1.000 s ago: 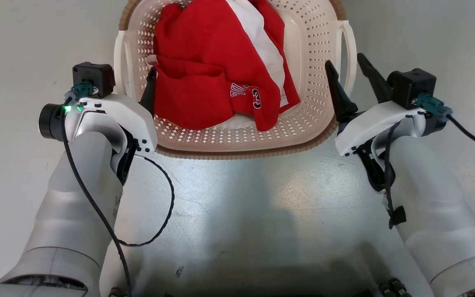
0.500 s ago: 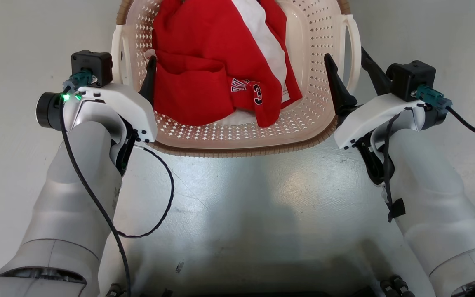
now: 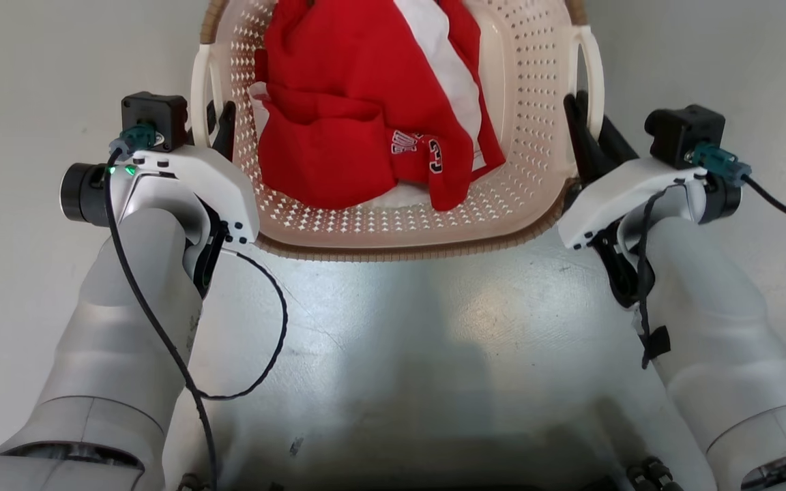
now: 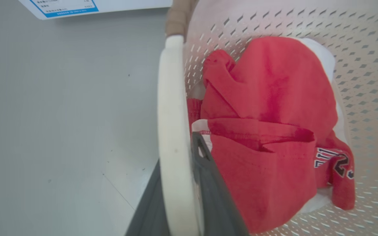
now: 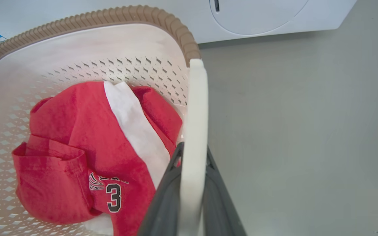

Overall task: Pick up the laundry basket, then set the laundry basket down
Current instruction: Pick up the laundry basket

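Cream-white perforated plastic laundry basket, brown-rimmed, holding red jersey: judged stiff, light. White side handles are pinched inside left pincer and right pincer.

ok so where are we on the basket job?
Done: both grips on the basket. The left pincer is shut on its left handle, the right pincer on its right handle.
In hand: the lift itself. I can't tell whether the basket is off the floor.
Left: raising it with the red clothes inside, then setting it down and letting go.
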`<state>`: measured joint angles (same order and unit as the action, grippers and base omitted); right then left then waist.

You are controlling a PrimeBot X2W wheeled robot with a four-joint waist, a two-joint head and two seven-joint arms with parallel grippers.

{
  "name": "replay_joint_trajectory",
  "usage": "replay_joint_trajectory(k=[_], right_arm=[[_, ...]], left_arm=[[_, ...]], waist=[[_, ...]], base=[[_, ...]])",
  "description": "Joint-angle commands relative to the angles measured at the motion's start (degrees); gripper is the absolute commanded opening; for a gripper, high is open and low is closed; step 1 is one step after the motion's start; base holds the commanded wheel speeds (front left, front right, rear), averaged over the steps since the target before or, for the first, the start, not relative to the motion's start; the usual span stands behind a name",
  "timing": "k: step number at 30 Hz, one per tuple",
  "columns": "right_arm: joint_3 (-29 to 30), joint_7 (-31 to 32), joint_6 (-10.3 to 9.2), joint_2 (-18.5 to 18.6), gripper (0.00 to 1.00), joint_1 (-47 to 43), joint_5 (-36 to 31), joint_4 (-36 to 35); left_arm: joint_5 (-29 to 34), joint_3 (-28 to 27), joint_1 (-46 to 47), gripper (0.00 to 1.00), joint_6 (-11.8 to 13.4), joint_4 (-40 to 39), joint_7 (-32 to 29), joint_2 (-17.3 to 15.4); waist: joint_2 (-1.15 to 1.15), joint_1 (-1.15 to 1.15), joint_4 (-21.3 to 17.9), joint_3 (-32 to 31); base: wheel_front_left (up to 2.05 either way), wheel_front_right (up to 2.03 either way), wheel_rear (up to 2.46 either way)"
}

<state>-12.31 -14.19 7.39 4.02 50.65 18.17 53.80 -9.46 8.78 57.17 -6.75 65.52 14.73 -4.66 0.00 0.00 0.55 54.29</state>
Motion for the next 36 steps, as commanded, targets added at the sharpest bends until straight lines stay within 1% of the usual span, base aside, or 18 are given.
replay_joint_trajectory(k=[1,11,17,22,23,25,27,28,29,33,36], right_arm=[[-0.3,-0.8,0.1,-0.6,0.0,-1.9,-0.8,0.2],[-3.5,-0.8,0.1,-1.1,0.0,-3.6,0.7,6.6],[-9.1,-0.6,0.1,-1.1,0.0,-5.9,6.4,9.7],[-14.2,1.9,0.1,-1.1,0.0,-8.0,11.2,11.8],[-14.2,1.9,0.1,-1.1,0.0,-8.0,11.2,11.8],[-15.9,3.3,0.1,-1.1,0.0,-8.7,12.4,12.7],[-17.4,4.7,0.1,-1.1,0.0,-9.4,13.6,13.5],[-18.7,5.9,0.1,-1.1,0.0,-10.1,14.6,14.1],[-19.7,6.8,0.1,-1.1,0.0,-10.5,15.2,14.0],[-22.4,9.9,0.1,-1.1,0.0,-11.5,17.2,14.2],[-23.7,11.0,0.1,-1.1,0.0,-11.7,18.2,14.7]], left_arm=[[0.4,-0.5,-0.6,0.0,0.0,0.2,0.3,-2.5],[-0.3,0.1,-3.7,0.0,0.0,4.1,0.3,-2.6],[-1.3,0.5,-6.9,0.0,-0.2,6.8,-1.6,-2.1],[-2.1,0.8,-10.4,0.0,-0.3,7.7,-3.2,-2.1],[-2.1,0.8,-10.4,0.0,-0.3,7.7,-3.2,-2.1],[-2.9,0.5,-11.9,0.0,-0.4,7.9,-4.1,-1.8],[-3.0,0.9,-13.5,0.0,-0.4,8.1,-5.4,-1.5],[-3.3,1.2,-15.0,0.0,-0.5,8.2,-6.6,-1.4],[-3.4,1.5,-15.8,0.0,-0.5,8.2,-7.3,-1.3],[-4.7,1.6,-18.1,0.0,-0.6,8.3,-10.1,-1.2],[-5.4,1.9,-19.2,0.0,-0.7,8.3,-12.1,-1.2]], waist=[[0.0,0.0,-0.1,-0.8],[0.0,0.0,-0.9,-6.9],[0.0,0.0,-1.7,-13.0],[0.0,0.0,-2.6,-19.5],[0.0,0.0,-2.6,-19.5],[0.0,0.0,-2.7,-22.2],[0.0,0.0,-2.8,-25.0],[0.0,0.0,-3.0,-27.8],[0.0,0.0,-3.1,-29.1],[0.0,0.0,-3.7,-34.0],[0.0,0.0,-4.1,-37.0]], base=[[0.0,0.0,0.0],[0.0,0.0,0.0],[0.0,0.0,0.0],[0.0,0.0,0.0],[0.0,0.0,0.0],[0.0,0.0,0.0],[0.0,0.0,0.0],[0.0,0.0,0.0],[0.0,0.0,0.0],[0.0,0.0,0.0],[0.0,0.0,0.0]])
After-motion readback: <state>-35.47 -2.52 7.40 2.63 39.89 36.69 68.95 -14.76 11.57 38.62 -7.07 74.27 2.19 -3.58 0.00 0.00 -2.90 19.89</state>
